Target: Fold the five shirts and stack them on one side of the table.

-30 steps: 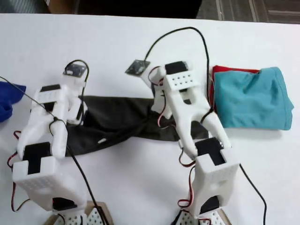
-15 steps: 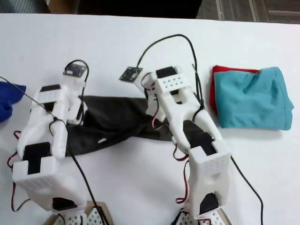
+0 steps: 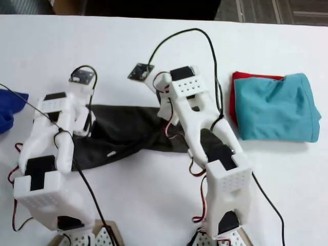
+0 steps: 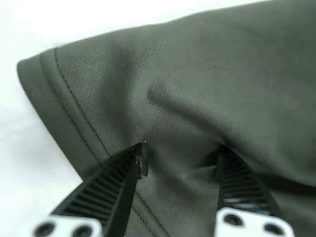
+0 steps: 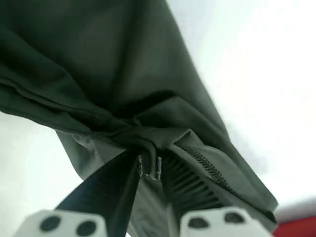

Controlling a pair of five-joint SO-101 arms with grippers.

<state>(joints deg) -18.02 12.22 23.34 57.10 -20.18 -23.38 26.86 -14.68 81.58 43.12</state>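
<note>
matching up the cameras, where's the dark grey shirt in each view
High view: the dark grey shirt lies stretched across the table's middle, under both arms.
Left wrist view: its hemmed corner lies beneath the left gripper, whose fingers are apart.
Right wrist view: its bunched folds are pinched in the right gripper.
Shared landmark: the white table.

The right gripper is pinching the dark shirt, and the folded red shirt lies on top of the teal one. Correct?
Not quite: the high view shows the teal shirt lying on top of the red shirt, not under it. The right gripper is indeed shut on the dark shirt.
</note>
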